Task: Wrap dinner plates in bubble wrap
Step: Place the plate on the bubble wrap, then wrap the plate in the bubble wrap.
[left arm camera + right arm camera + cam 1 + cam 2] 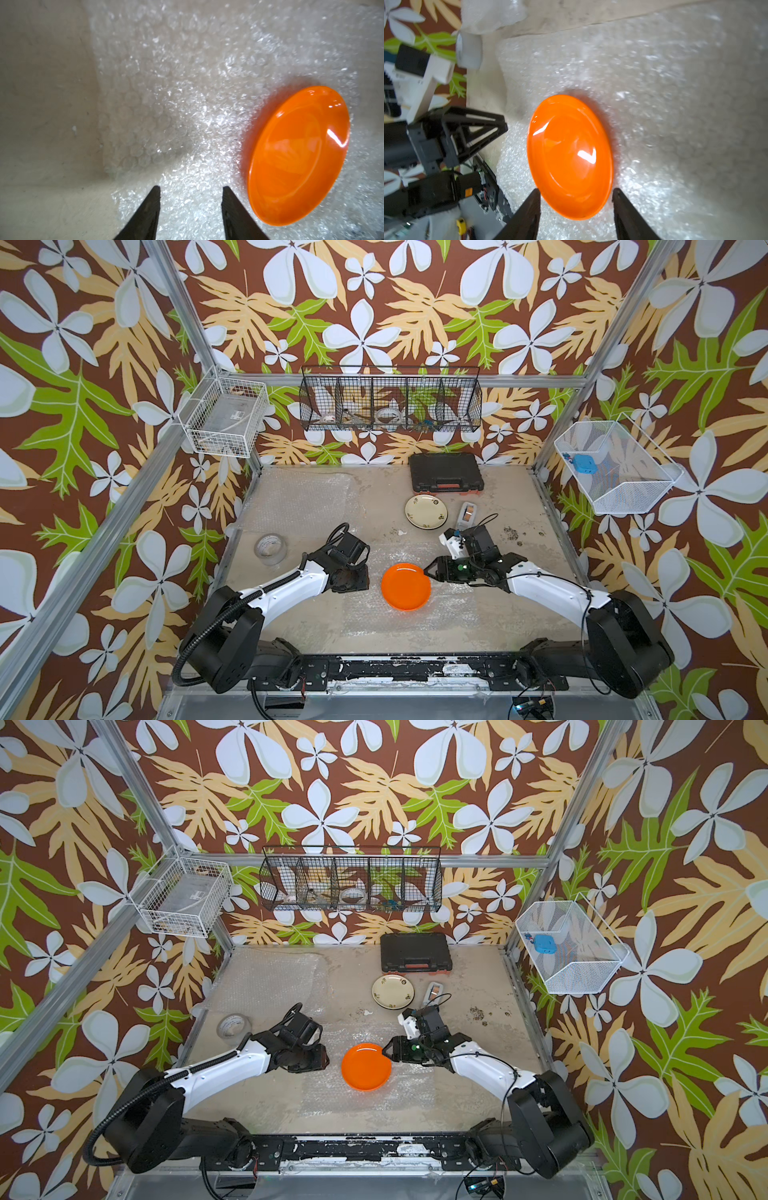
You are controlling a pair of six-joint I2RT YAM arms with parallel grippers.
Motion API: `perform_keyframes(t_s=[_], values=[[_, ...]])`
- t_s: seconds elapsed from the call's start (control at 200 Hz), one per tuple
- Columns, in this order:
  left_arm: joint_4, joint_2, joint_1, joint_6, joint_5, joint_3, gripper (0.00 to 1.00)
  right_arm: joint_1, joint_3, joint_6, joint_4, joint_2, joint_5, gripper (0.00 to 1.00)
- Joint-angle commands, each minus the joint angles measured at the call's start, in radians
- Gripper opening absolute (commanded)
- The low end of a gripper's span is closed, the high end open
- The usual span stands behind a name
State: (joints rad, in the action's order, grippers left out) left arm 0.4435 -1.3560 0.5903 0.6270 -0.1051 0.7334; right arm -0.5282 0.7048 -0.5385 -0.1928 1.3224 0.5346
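A glossy orange dinner plate [406,586] [366,1066] lies face up on a flat sheet of bubble wrap [449,614] [176,93] in the middle of the table. My right gripper [428,572] [576,190] is open above the plate's right rim, with no grip on it. My left gripper [353,578] [191,188] points down over the wrap just left of the orange plate [299,155], open and empty. A cream plate with dark flower marks [426,511] lies bare further back. A second bubble wrap sheet [299,497] is at the back left.
A whitish tape roll [270,548] stands at the left edge. A black case [445,472] sits at the back, and a tape dispenser [467,512] lies right of the cream plate. Wire baskets [390,400] hang on the walls.
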Motion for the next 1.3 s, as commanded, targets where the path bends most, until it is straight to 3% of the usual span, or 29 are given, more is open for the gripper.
perform_keyframes(t_s=[0.0, 0.11, 0.165, 0.28, 0.535, 0.646, 0.746, 0.871, 0.991, 1.186, 1.291], values=[[-0.016, 0.022, 0.003, -0.013, -0.067, 0.0, 0.5, -0.119, 0.071, 0.284, -0.135, -0.014, -0.103, 0.56], [-0.018, 0.039, 0.003, 0.018, -0.097, -0.02, 0.5, -0.288, 0.116, 0.532, -0.206, -0.011, -0.272, 0.56], [-0.026, 0.052, 0.003, 0.037, -0.1, -0.04, 0.5, -0.374, 0.096, 0.671, -0.194, -0.036, -0.297, 0.56], [-0.043, 0.069, 0.003, 0.073, -0.094, -0.08, 0.5, -0.588, 0.028, 0.92, -0.195, -0.066, -0.504, 0.62], [-0.078, 0.078, 0.003, 0.114, -0.096, -0.139, 0.5, -0.636, -0.141, 1.01, -0.07, -0.051, -0.723, 0.73], [-0.088, 0.07, 0.003, 0.126, -0.086, -0.149, 0.51, -0.645, -0.151, 1.016, -0.015, -0.009, -0.748, 0.73], [-0.092, 0.057, 0.003, 0.137, -0.071, -0.143, 0.52, -0.665, -0.147, 1.025, -0.007, -0.013, -0.779, 0.65], [-0.069, 0.041, 0.003, 0.131, -0.019, -0.124, 0.53, -0.668, -0.145, 1.029, -0.027, -0.093, -0.738, 0.44], [-0.027, 0.03, 0.002, 0.114, 0.052, -0.097, 0.53, -0.667, -0.14, 1.047, -0.065, -0.143, -0.692, 0.31], [0.001, 0.021, 0.002, 0.097, 0.078, -0.053, 0.53, -0.647, -0.107, 1.05, -0.08, -0.095, -0.638, 0.0], [0.043, 0.053, 0.002, 0.088, 0.108, -0.009, 0.52, -0.588, -0.066, 1.001, -0.076, -0.063, -0.569, 0.0]])
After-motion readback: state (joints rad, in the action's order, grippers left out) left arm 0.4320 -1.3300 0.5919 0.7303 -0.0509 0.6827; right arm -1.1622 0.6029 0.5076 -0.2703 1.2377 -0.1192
